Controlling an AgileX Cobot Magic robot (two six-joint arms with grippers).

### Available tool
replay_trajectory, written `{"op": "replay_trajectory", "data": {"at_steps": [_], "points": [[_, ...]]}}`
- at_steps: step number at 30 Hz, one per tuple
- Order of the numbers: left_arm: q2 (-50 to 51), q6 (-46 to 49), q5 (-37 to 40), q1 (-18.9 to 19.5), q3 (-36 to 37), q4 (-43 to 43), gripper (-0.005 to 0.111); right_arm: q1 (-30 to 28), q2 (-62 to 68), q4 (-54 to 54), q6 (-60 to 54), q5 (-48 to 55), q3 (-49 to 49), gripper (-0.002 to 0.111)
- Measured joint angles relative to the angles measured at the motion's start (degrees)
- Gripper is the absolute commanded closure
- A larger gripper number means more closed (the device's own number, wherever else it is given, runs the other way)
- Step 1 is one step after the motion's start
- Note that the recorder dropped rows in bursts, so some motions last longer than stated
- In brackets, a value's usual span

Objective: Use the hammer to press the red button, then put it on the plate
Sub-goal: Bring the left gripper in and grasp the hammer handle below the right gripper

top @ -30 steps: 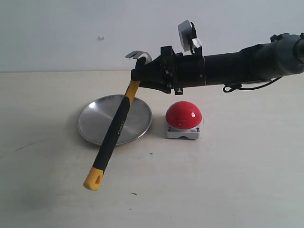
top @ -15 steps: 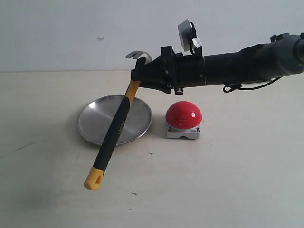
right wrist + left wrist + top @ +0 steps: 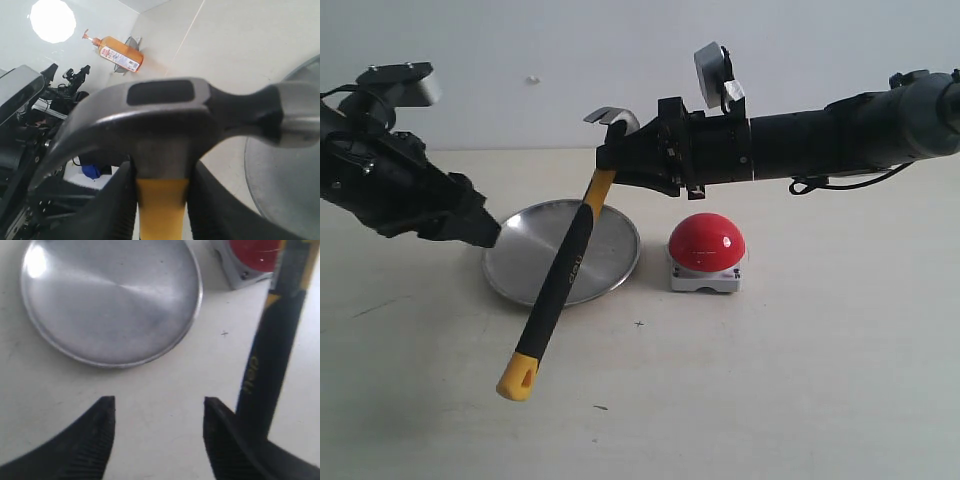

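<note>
Two arms in the shot now instead of one. A second ago it was only the right arm, and the left gripper (image 3: 492, 232) has since swung in from the side, so its tips sit just by the far-left rim of the plate (image 3: 520, 268). The right arm and the hammer (image 3: 560, 285) have barely budged in that time.

My guess is it's either coming in to help with the hammer or just getting into position. Either way the hammer isn't on the plate yet. It's nowhere near the button (image 3: 707, 243) at the moment either, and I can't tell from here whether the press has happened.

Left jaws are spread wide and empty. In the wrist view there's only bare table between the fingers (image 3: 102, 432). The black handle runs past one finger there, but from the room it's clearly apart from it.

The right gripper (image 3: 612, 160) is pinching the hammer on the yellow neck right under the head. The hammer hangs in the air, tilted, with the head up and the yellow loop down toward me and clear of the table. The handle crosses in front of the plate, and the button is just beside the plate on the right.
</note>
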Motion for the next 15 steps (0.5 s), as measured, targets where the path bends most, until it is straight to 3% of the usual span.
{"op": "replay_trajectory", "data": {"at_steps": [8,15], "points": [[0.1,0.0,0.1,-5.5,0.0,-0.8,0.043,0.0,0.0,0.0,0.0,0.0,0.0,0.108],[0.4,0.0,0.1,-6.2,0.0,-1.7,0.043,0.0,0.0,0.0,-0.1,0.0,0.0,0.108]]}}
